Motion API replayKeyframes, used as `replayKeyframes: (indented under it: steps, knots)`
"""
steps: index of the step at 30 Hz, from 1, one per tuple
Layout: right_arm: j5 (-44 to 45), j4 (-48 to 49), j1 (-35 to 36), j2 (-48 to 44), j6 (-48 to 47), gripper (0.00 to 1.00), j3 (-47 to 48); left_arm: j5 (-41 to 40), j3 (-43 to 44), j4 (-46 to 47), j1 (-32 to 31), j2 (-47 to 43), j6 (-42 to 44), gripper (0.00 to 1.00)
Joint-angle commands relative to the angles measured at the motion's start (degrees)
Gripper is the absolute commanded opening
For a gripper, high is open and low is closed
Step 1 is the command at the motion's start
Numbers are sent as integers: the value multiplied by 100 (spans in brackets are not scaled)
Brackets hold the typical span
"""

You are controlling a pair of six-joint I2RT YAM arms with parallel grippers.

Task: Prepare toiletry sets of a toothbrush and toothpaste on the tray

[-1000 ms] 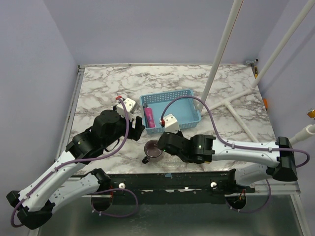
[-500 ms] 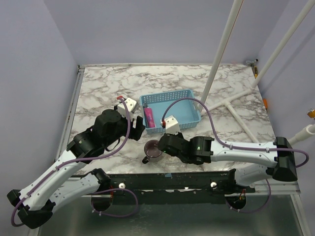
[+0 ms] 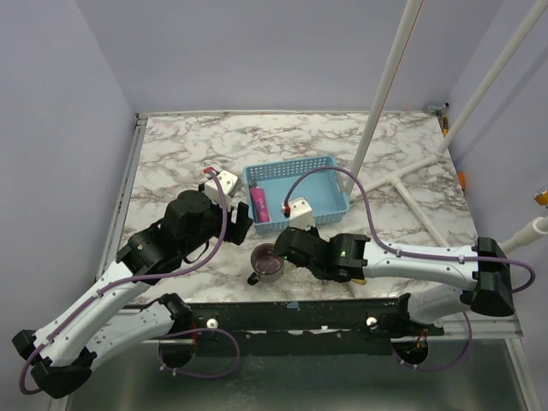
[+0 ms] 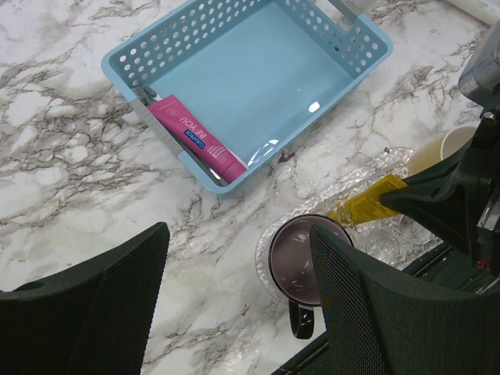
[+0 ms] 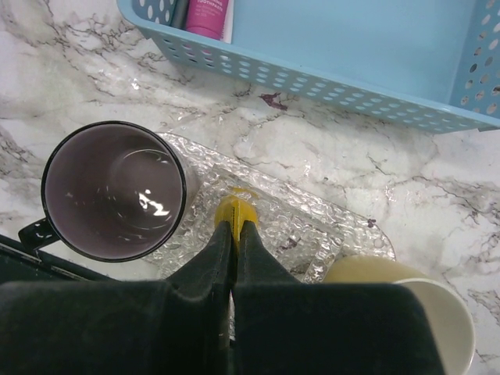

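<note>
The yellow tube (image 5: 236, 209) is pinched by its tail in the right gripper (image 5: 234, 234), whose fingers are pressed together on it. Its free end is held low over the clear tray (image 5: 320, 234), between the purple mug (image 5: 113, 191) and the cream mug (image 5: 426, 312). Whether the tube touches the tray cannot be told. The left gripper (image 4: 238, 242) is spread and holds nothing, poised above the bench (image 4: 62, 156) near the basket (image 4: 172, 35). The pink tube (image 4: 195, 141) lies inside the basket against one wall.

The step in hand is judged to be the setting down of the yellow tube on the tray. It is best lowered until it lies flat on the bare patch between the mugs before the fingers are parted. The tube is soft and the tray looks bumpy, so a release from height could let it roll off. The gripper is then best lifted straight up, so that the purple mug's rim, just beside it, is not knocked. The pink tube is yet to be fetched, and the left gripper appears well placed for that.
</note>
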Motion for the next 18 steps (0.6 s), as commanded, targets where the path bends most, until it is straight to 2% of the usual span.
replayKeyframes:
  steps: [1, 16, 18]
  knots:
    - [130, 175, -93, 34, 177, 1, -60, -65, 13, 7, 37, 10, -37, 73]
    - [-116, 315, -130, 131, 112, 1, -197, -80, 18, 5, 32, 29, -35, 73]
    - [-117, 311, -127, 135, 113, 4, -188, -78, 13, -7, 32, 29, -31, 73]
